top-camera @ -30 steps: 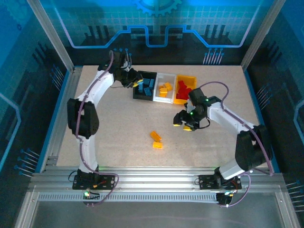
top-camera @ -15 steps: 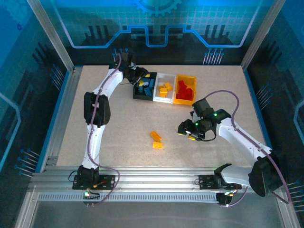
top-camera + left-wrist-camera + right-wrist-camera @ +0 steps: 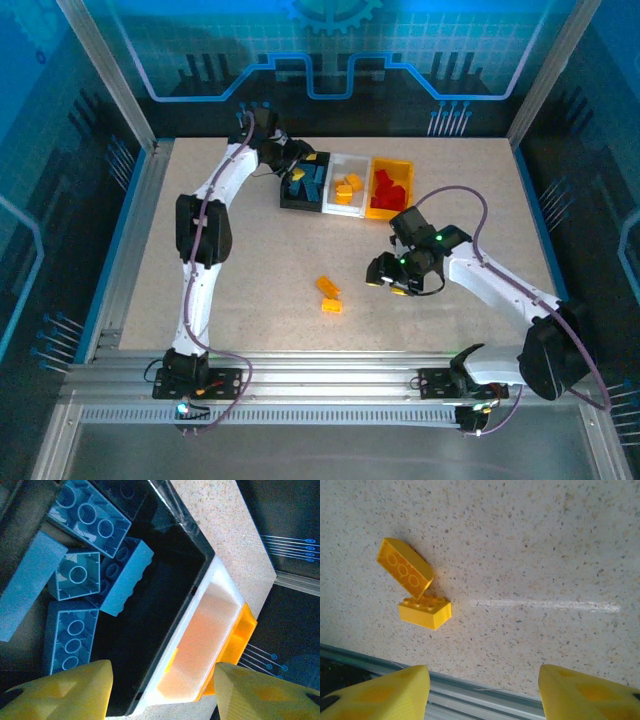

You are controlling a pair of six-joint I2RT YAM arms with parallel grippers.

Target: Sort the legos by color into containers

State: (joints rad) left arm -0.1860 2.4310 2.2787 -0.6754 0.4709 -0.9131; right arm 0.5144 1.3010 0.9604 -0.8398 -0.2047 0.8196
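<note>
My left tool (image 3: 160, 680) is spread wide and empty above the black bin (image 3: 165, 605), with the blue legos (image 3: 80, 575) piled at upper left of frame. My right tool (image 3: 482, 687) is also released and empty, over the table (image 3: 545, 540). Two yellow legos (image 3: 407, 570) touch at frame left.

Blue bricks (image 3: 80, 575) are seen heaped in one end of the black bin (image 3: 162, 592), several with hollow undersides showing. The white bin (image 3: 212, 625) is joined to the black bin, with the yellow-orange bin (image 3: 240, 637) beyond. The left claw (image 3: 161, 687) is held over the black bin's rim, its yellow fingers (image 3: 75, 690) spread, nothing between them.
</note>
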